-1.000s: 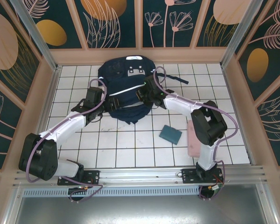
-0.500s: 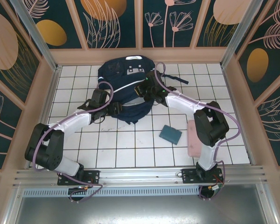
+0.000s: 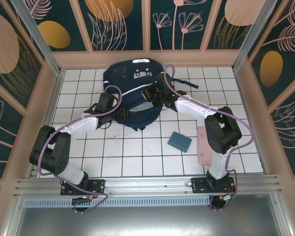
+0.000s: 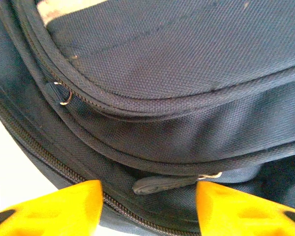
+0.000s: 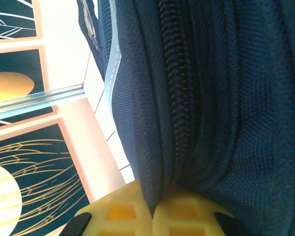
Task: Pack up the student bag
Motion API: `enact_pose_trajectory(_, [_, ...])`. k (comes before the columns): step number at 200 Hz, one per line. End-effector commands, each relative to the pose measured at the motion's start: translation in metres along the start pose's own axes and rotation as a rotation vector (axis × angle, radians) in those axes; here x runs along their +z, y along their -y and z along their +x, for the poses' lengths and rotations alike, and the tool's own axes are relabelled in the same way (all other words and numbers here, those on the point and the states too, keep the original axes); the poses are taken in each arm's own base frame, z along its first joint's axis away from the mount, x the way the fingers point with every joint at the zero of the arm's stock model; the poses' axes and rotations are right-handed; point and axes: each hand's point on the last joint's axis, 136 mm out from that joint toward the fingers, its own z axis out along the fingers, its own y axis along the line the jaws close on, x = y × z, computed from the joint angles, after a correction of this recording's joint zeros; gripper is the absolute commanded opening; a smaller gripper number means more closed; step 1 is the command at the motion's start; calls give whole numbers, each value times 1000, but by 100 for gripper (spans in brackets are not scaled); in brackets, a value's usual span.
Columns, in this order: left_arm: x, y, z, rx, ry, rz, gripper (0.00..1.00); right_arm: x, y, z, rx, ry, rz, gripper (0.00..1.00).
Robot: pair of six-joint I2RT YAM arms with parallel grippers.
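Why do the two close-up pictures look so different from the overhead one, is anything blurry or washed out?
Top external view: even, soft light, sharp, only faint shadow around the student bag. Left wrist view: bag weave crisp, left tool's fingers soft at the bottom, table tile at left nearly washed out. Right wrist view: zipper sharp, right tool's fingers blurred, pale wall glaring.

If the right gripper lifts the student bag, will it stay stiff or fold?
Probably floppy: the student bag is woven fabric, creased where the right gripper pinches it. Its coarse weave likely resists slipping. Wide, it may sag rather than lift whole.
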Motion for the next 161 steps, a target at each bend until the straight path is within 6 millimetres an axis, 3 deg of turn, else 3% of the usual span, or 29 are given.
enact_pose_trajectory(1, [-18,5,-17,16,64,7,58,-26,-71,3,-85,-6,-221,2])
enact_pose_trajectory(70, [3,11,-11,-5,3,41,66,-29,-73,4,-87,-11,-229,2])
enact_pose_trajectory(100, [6,22,-15,9,19,100,64,-31,-75,4,-91,-10,-232,2])
enact_pose_trajectory(161, [6,21,-19,42,23,84,60,-28,-72,6,-88,-18,-230,1])
